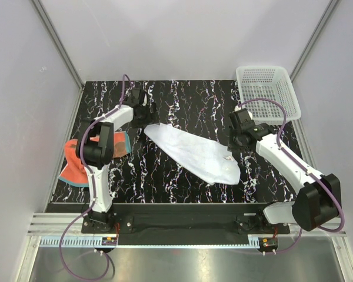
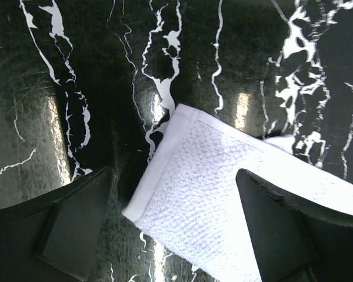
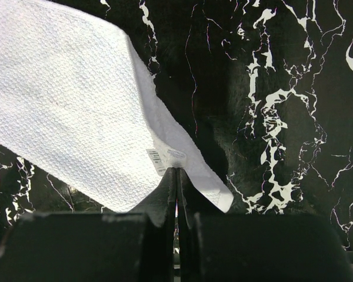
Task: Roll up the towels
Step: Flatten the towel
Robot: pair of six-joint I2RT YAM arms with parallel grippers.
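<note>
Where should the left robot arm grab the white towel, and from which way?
Grip the flat white cloth towel at its hemmed short end under the left end effector, coming down at a slant from above. That thick edge lies flat on the black marbled table between the open fingers, so closing should pinch it. The right end effector is shut on the opposite end.

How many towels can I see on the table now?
2. The white towel lies spread at the centre; the orange-red towel lies near the left edge, partly hidden by the left arm.
</note>
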